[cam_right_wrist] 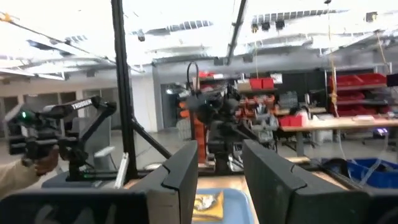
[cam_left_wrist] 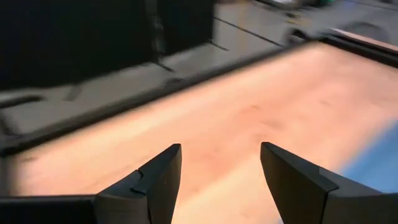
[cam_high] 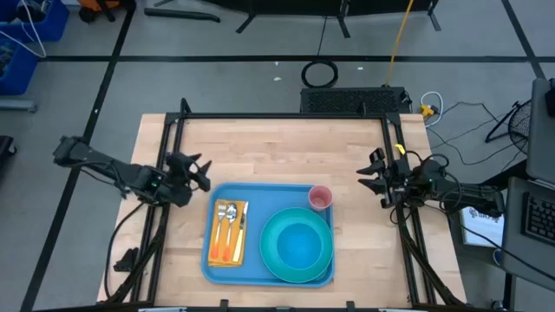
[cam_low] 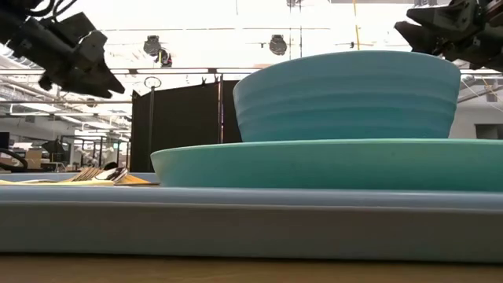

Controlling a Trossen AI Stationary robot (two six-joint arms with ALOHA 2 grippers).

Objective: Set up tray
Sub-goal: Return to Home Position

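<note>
The light-blue tray (cam_high: 260,195) lies flat on the wooden table near its front edge. On it sit a yellow napkin with cutlery (cam_high: 229,232), a teal plate (cam_high: 325,260) with a teal bowl (cam_high: 299,244) on it, and a pink cup (cam_high: 320,198) at the tray's far right corner. My left gripper (cam_high: 201,169) hovers open and empty above the table just left of the tray's far left corner; its open fingers show in the left wrist view (cam_left_wrist: 221,171). My right gripper (cam_high: 371,176) is open and empty at the table's right side, raised above it.
Bare wood table (cam_high: 277,147) lies beyond the tray toward the far edge. A black frame (cam_high: 286,115) runs around the table's edges. A person's hand (cam_right_wrist: 25,168) holding a device shows far off in the right wrist view.
</note>
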